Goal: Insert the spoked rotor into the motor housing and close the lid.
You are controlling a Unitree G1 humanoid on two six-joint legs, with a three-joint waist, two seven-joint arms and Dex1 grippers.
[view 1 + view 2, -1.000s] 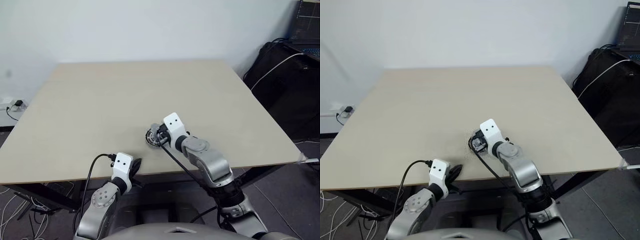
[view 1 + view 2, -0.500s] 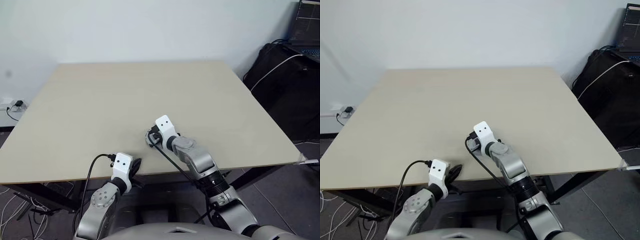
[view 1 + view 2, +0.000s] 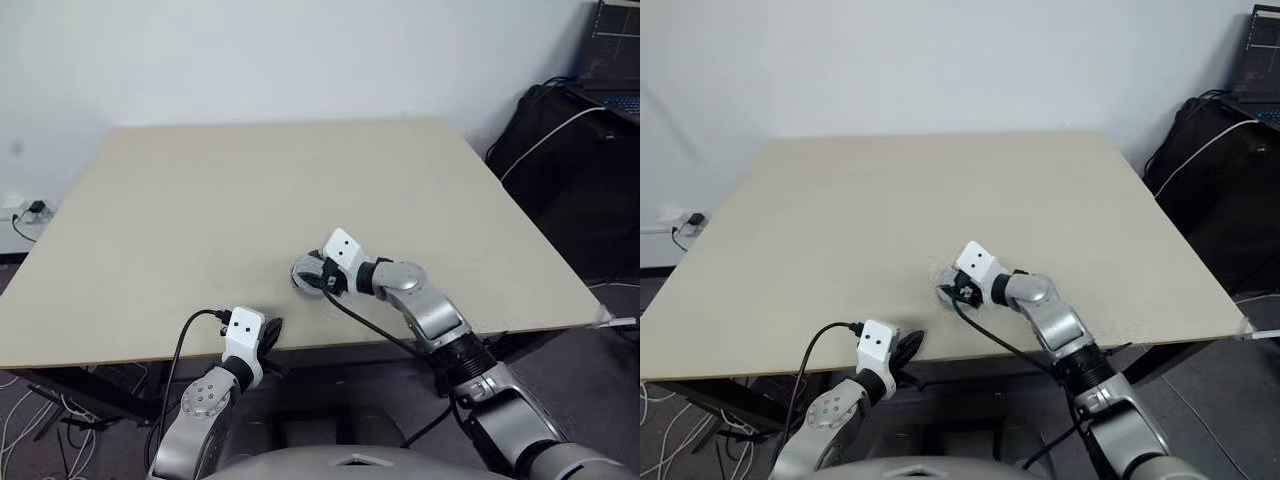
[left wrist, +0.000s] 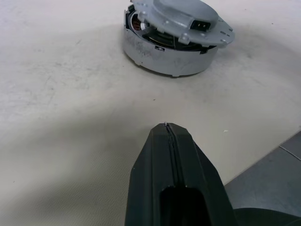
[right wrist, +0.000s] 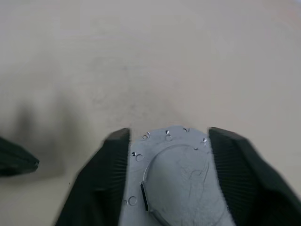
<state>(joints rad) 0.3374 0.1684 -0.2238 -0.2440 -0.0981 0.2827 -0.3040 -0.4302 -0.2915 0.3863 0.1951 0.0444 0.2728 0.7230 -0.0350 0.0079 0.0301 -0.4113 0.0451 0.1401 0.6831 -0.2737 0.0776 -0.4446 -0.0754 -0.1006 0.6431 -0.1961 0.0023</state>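
Observation:
The motor housing (image 4: 169,59), a round grey shell with copper windings showing in a gap, stands on the table near its front edge (image 3: 303,278). The grey-silver lid (image 4: 181,19) rests on top of it, tilted and slightly askew. The spoked rotor is hidden. My right gripper (image 5: 169,134) is open just over the lid, with one black finger (image 5: 110,160) on each side of it; it is also seen from the head (image 3: 318,280). My left gripper (image 4: 167,126) is shut and empty, lying low at the table's front edge (image 3: 272,328), a short way from the housing.
The beige table (image 3: 250,190) stretches bare behind the housing. Its front edge runs right under my left gripper. A black bag (image 3: 575,170) with a white cable stands off the right side, and a laptop (image 3: 615,45) sits behind it. Cables lie on the floor at left (image 3: 25,215).
My right gripper has opened from shut and its wrist has rolled; the forearm now reaches in from the right. The left gripper has not moved.

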